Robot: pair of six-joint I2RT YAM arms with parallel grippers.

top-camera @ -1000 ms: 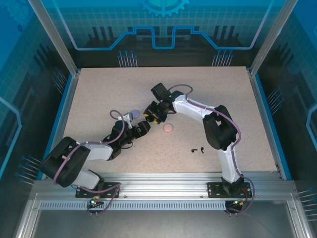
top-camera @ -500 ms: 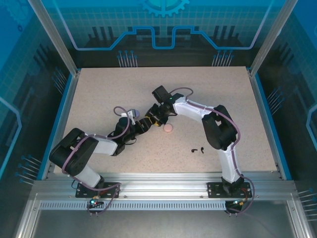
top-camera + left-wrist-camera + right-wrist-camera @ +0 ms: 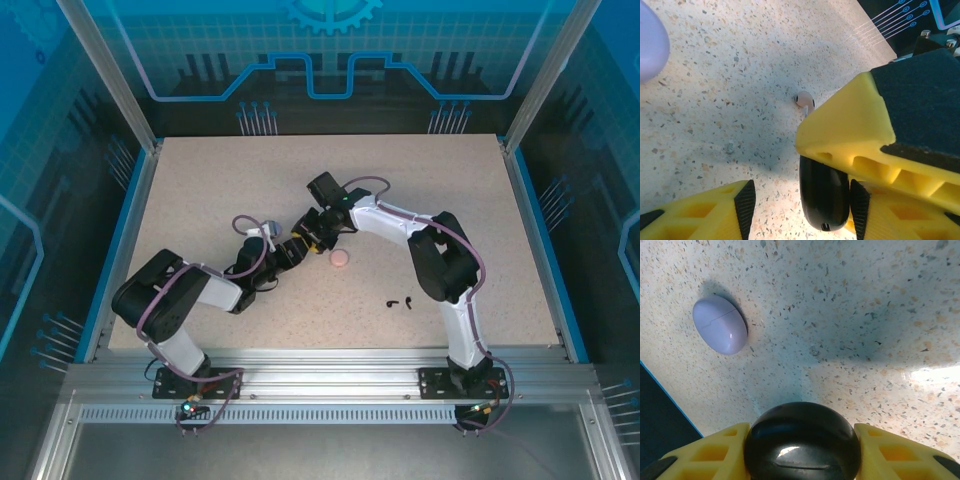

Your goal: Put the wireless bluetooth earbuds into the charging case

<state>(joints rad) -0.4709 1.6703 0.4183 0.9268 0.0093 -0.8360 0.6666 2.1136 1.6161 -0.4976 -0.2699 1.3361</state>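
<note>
My right gripper (image 3: 802, 434) is shut on a round black charging case (image 3: 802, 445), holding it just above the table. My left gripper (image 3: 802, 206) has come up to it. The same black case (image 3: 824, 195) stands edge-on between the left fingers, against the right-hand pad (image 3: 858, 205), with a gap to the other pad. In the top view both grippers meet at mid-table, left (image 3: 288, 252) and right (image 3: 306, 238). A pale pink earbud (image 3: 805, 100) lies on the table just beyond them. Two black earbuds (image 3: 401, 302) lie apart, near the right arm.
A closed lavender case (image 3: 720, 324) rests on the table left of the grippers. It also shows at a corner of the left wrist view (image 3: 650, 40). A closed pink case (image 3: 340, 259) sits just right of the grippers. The speckled table (image 3: 200, 180) has raised blue edges.
My left arm reached forward and right until its gripper met the right gripper. Its jaws narrowed around the black case. The right gripper shifted slightly, still holding the case.
</note>
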